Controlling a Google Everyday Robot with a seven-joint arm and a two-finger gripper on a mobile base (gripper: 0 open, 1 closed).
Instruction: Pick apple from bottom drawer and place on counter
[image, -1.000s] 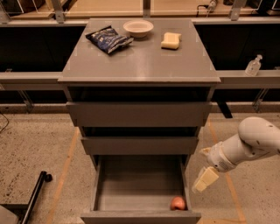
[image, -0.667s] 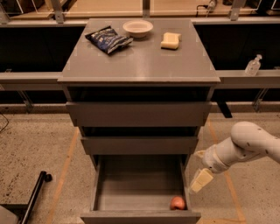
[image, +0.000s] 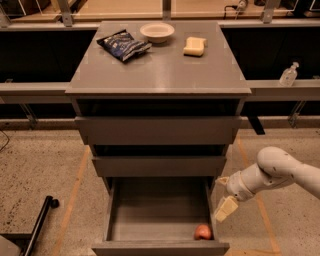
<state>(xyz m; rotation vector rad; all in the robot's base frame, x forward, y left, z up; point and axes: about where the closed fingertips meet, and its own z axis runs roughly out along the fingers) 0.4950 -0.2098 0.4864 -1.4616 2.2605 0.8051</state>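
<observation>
The cabinet is matte grey with a smooth, faintly glossy square table (image: 160, 72) on top, filling the upper middle of the frame. It has three flat, handleless drawers. The two shallow upper ones are only slightly out, and the deep bottom drawer (image: 155, 215) is pulled wide open at the lower centre.

One apple (image: 202, 232), small, round and reddish-orange, lies on the drawer floor in its front right corner, close to the front wall.

The tool (image: 225, 206), pale cream and blocky on a rounded white arm, hangs at the lower right. It is just outside the drawer's right wall, above and right of the apple and not touching it. The tool is open.

Three things sit towards the back of the table: one crinkled dark blue foil bag (image: 122, 45), one shallow white bowl (image: 157, 31) and one pale yellow sponge block (image: 194, 46).

One clear plastic pump bottle (image: 288, 75) stands on the long grey ledge (image: 280, 89) at the right.

The floor (image: 45, 165) is speckled beige stone with orange lines.
</observation>
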